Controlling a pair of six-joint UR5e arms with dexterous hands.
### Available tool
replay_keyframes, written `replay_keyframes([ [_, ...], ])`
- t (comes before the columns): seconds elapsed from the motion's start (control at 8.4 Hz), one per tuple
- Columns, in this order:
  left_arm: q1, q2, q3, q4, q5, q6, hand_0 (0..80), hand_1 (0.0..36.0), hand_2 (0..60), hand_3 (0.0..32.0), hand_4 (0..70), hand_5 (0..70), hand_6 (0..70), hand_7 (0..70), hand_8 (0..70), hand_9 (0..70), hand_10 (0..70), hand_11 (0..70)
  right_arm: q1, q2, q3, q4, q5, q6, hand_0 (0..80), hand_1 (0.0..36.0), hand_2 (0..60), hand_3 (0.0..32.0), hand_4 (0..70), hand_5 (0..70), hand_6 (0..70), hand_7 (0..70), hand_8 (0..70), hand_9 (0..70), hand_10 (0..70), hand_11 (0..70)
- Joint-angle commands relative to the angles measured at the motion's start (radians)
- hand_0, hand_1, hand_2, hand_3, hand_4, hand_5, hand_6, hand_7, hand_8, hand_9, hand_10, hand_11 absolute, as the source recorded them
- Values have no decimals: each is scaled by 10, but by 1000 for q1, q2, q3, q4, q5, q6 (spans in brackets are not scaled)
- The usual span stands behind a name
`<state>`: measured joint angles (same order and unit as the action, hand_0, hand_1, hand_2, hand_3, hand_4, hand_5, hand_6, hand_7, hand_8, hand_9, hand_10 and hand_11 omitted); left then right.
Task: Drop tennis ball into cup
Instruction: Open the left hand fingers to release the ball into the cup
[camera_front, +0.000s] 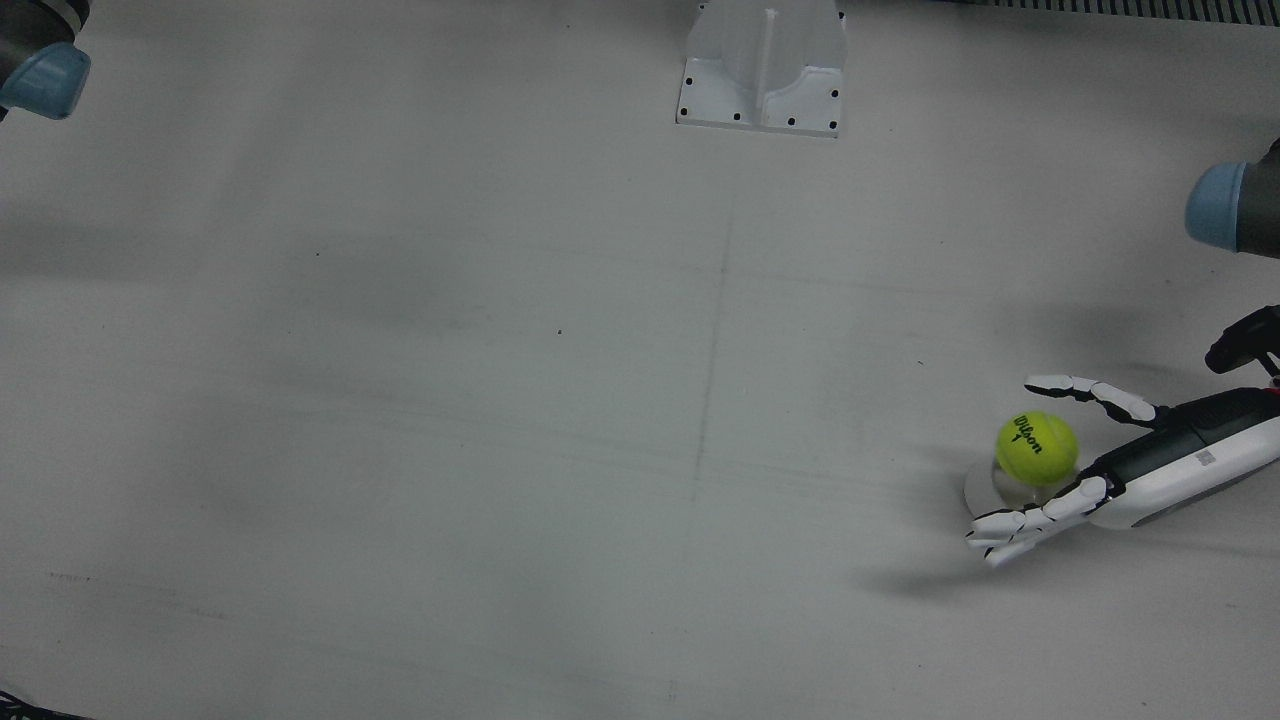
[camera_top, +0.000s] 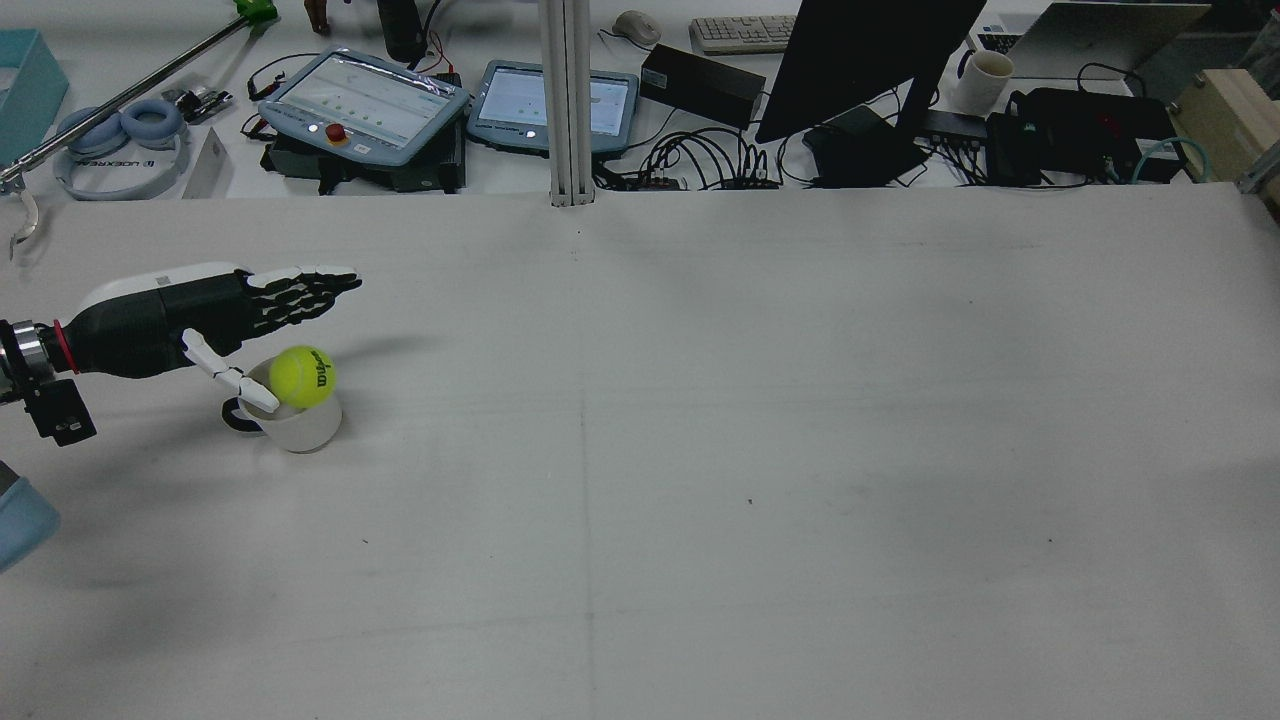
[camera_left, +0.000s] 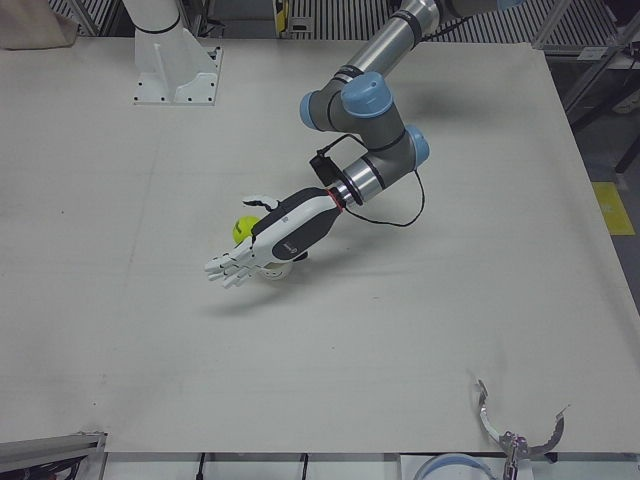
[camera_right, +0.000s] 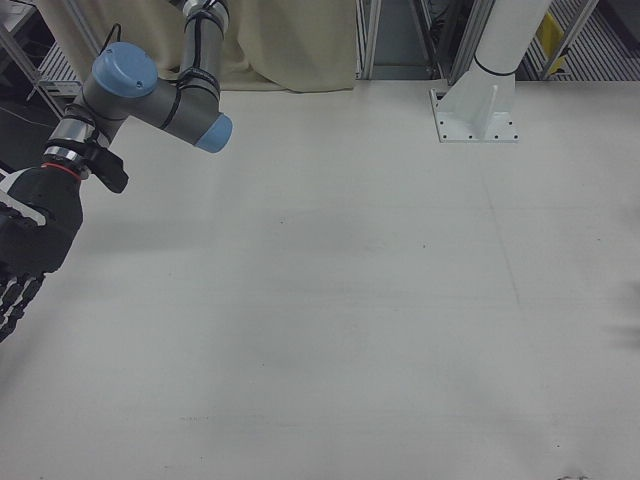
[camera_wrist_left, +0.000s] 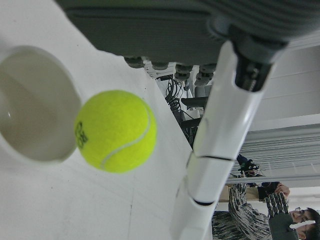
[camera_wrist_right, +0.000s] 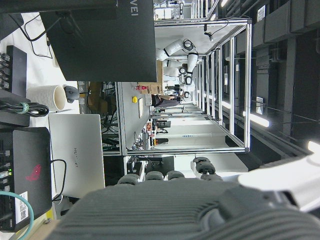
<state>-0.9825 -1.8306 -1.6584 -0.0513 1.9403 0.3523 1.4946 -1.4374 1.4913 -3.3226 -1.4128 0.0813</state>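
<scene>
Fingers (camera_top: 300, 290) of my left hand (camera_front: 1120, 470) are spread wide and straight, gripping nothing; the ball (camera_front: 1037, 449) sits between thumb and fingers without any of them clearly touching it. I judge the hand is splayed like this to let the ball go cleanly. The ball is right over the cup (camera_top: 295, 425), at its rim, seemingly not yet settled inside. The hand view shows it beside the open mouth, so whether it drops in or catches the rim I cannot tell. My right hand (camera_right: 25, 260) hangs at the far side of the table (camera_front: 500, 350), fingers extended, holding nothing.
</scene>
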Motion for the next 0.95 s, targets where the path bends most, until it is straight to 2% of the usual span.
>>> replay_keyframes([
  [0.0, -4, 10, 0, -18, 0, -4, 800, 360, 28, 0, 0, 136, 5, 101, 0, 6, 0, 23, -1, 0, 0, 0, 0, 0, 0, 0, 0, 0, 0, 0, 0, 0, 0, 0, 0, 0],
  [0.36, -13, 14, -1, -25, 0, -7, 800, 360, 23, 0, 0, 136, 5, 103, 0, 6, 0, 23, 1, 0, 0, 0, 0, 0, 0, 0, 0, 0, 0, 0, 0, 0, 0, 0, 0, 0],
  [0.48, -113, 11, -4, -24, 5, -9, 800, 360, 29, 0, 0, 142, 17, 118, 0, 9, 0, 27, 0, 0, 1, 0, 0, 0, 0, 0, 0, 0, 0, 0, 0, 0, 0, 0, 0, 0],
  [0.6, -242, 4, -4, -4, 5, -12, 800, 360, 0, 0, 0, 137, 12, 151, 0, 16, 0, 28, -1, 0, 1, 0, 0, 0, 0, 0, 0, 0, 0, 0, 0, 0, 0, 0, 0, 0],
  [0.83, -468, -13, 0, 56, -6, -7, 800, 356, 0, 0, 0, 83, 19, 161, 0, 18, 0, 0, 1, 0, 3, 0, 0, 0, 0, 0, 0, 0, 0, 0, 0, 0, 0, 0, 0, 0],
])
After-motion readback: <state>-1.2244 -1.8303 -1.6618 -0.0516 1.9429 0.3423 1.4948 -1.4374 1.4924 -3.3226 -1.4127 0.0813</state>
